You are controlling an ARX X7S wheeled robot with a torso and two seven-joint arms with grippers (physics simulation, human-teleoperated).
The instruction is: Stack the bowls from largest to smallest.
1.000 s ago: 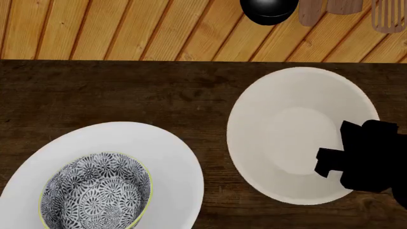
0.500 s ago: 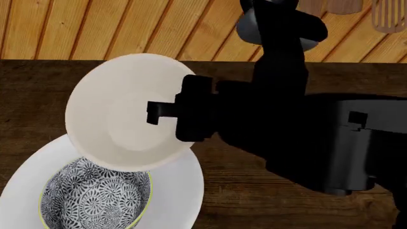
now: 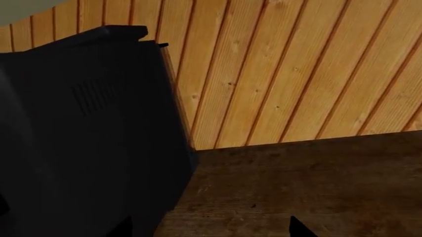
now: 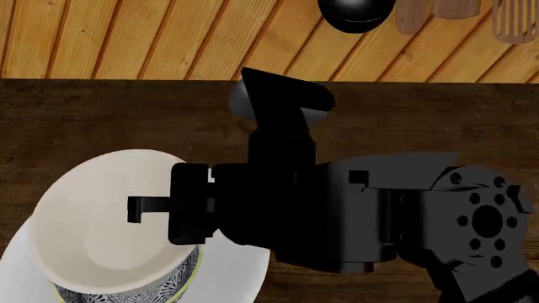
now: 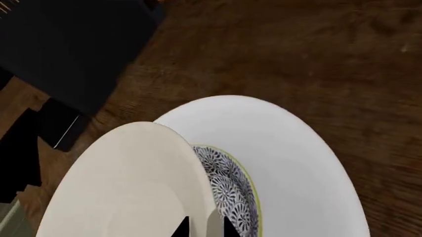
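My right gripper (image 4: 143, 209) is shut on the rim of the medium cream bowl (image 4: 93, 227) and holds it over the small floral bowl (image 4: 164, 287), covering most of it. The floral bowl sits inside the large white bowl (image 4: 240, 271) at the table's front left. In the right wrist view the gripper (image 5: 205, 228) pinches the cream bowl (image 5: 125, 182) at its rim, beside the floral bowl (image 5: 232, 190) and the large white bowl (image 5: 303, 163). I cannot tell whether the cream bowl touches the floral one. My left gripper (image 3: 211, 229) is open and empty above the table.
The dark wooden table (image 4: 84, 120) meets a wood-plank wall at the back. A black round object (image 4: 355, 12) and wooden utensils (image 4: 455, 7) hang on that wall. My right arm (image 4: 362, 214) spans the table's middle. A dark body (image 3: 79, 138) fills one side of the left wrist view.
My right gripper has carried the cream bowl from the table's right side to the left, then nearer and lower, over the floral bowl in the large white bowl.
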